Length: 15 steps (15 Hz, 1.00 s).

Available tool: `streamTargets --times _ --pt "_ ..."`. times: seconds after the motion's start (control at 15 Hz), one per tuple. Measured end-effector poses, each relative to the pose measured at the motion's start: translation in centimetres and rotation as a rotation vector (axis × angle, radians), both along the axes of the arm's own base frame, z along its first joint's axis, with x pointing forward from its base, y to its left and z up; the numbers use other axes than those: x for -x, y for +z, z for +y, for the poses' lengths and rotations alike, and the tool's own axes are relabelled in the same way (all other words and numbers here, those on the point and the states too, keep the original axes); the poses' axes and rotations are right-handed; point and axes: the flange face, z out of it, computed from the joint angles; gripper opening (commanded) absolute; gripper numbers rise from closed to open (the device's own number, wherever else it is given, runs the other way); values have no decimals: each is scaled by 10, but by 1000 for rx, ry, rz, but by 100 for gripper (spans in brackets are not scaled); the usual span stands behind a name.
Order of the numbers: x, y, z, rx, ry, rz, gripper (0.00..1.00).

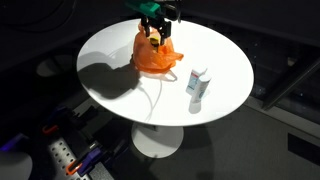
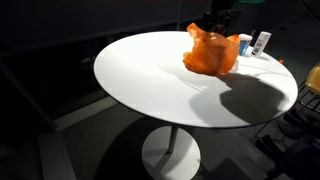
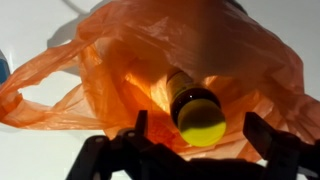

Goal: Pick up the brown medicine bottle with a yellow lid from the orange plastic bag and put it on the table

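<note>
where: brown medicine bottle [image 3: 183,90] lies inside the orange plastic bag [image 3: 110,65] | fingers [image 3: 262,135]: spread beside its yellow lid [image 3: 200,118] (not pinching, we judge) | progress: we see approach done; grasp, lift, placing on surface [image 1: 110,50] remain

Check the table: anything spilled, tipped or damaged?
Nothing stands out. The brown bottle lies inside the crumpled orange bag, yellow lid on; the white bottle stands on the table, apart from it. No spill visible.
</note>
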Motion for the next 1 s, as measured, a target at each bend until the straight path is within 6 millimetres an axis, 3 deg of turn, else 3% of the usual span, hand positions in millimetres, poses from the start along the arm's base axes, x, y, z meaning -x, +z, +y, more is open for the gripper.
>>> streamTargets --times 0.2,0.4,0.67,1.0 --pt "-1 1 -1 0 -2 -4 40" --pt "-3 0 -2 2 -14 -3 20" --pt "-10 13 -12 3 -53 -14 20" --pt "-14 62 -41 -51 -121 63 20"
